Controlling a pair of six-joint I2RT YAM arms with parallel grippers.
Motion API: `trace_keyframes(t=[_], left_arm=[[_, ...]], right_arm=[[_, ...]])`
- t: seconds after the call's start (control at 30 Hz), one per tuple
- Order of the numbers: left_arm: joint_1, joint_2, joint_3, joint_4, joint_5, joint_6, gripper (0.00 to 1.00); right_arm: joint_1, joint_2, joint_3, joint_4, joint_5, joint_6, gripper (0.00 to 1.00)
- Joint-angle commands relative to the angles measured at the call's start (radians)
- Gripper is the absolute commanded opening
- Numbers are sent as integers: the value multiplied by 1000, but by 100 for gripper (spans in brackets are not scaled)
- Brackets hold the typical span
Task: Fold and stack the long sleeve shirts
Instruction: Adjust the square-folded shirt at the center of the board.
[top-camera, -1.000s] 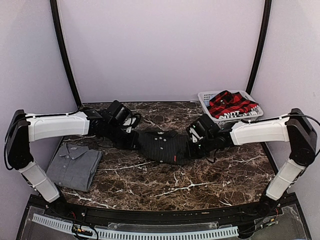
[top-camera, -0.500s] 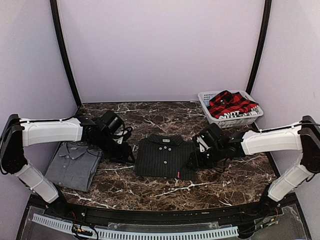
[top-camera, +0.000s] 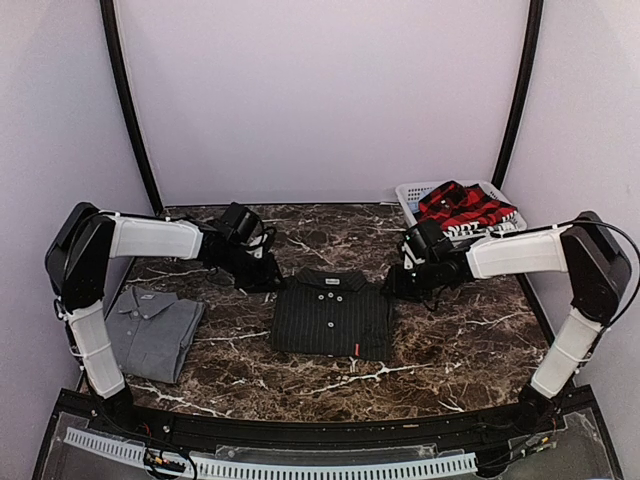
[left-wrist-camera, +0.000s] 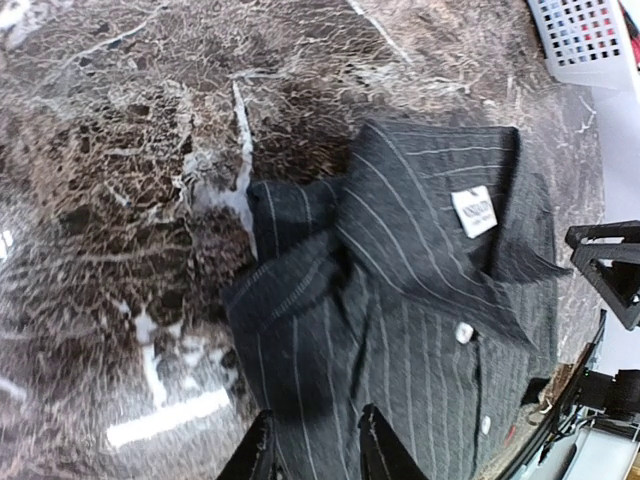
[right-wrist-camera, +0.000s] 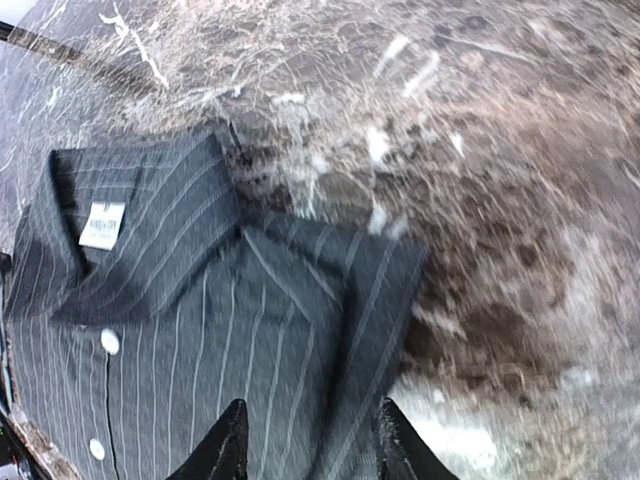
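Observation:
The black pinstripe shirt (top-camera: 332, 315) lies folded flat at the table's middle, collar to the back. My left gripper (top-camera: 268, 283) hovers at its back left corner, and in the left wrist view the gripper (left-wrist-camera: 315, 455) is open over the shirt's shoulder (left-wrist-camera: 400, 300). My right gripper (top-camera: 393, 285) is at the back right corner, and in the right wrist view it (right-wrist-camera: 310, 445) is open over the folded edge (right-wrist-camera: 250, 330). The grey shirt (top-camera: 150, 330) lies folded at the left. The red-and-black plaid shirt (top-camera: 462, 208) lies bunched in the basket.
The white slatted basket (top-camera: 405, 192) stands at the back right corner; it also shows in the left wrist view (left-wrist-camera: 585, 40). Black posts and pale walls ring the dark marble table (top-camera: 450, 345).
The pinstripe shirt went from bunched between both grippers to lying flat. Both grippers let go of its sides and moved back to the collar corners.

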Motion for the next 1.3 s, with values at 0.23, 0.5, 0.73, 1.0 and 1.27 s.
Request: trace_keyframes(t=[0.23, 0.5, 0.73, 1.0, 1.27], left_arm=[[8, 88, 101, 43, 5, 11, 22], [7, 102, 112, 39, 19, 3, 16], [8, 99, 118, 40, 18, 8, 3], [6, 80, 135, 38, 32, 31, 0], [5, 64, 140, 29, 26, 44, 0]], right_arm=[[-21, 152, 131, 38, 21, -37, 38], [-25, 194, 187, 28, -14, -62, 33], [-23, 160, 190, 15, -25, -66, 12], [-10, 132, 218, -25, -15, -79, 0], [-1, 116, 214, -64, 33, -85, 0]])
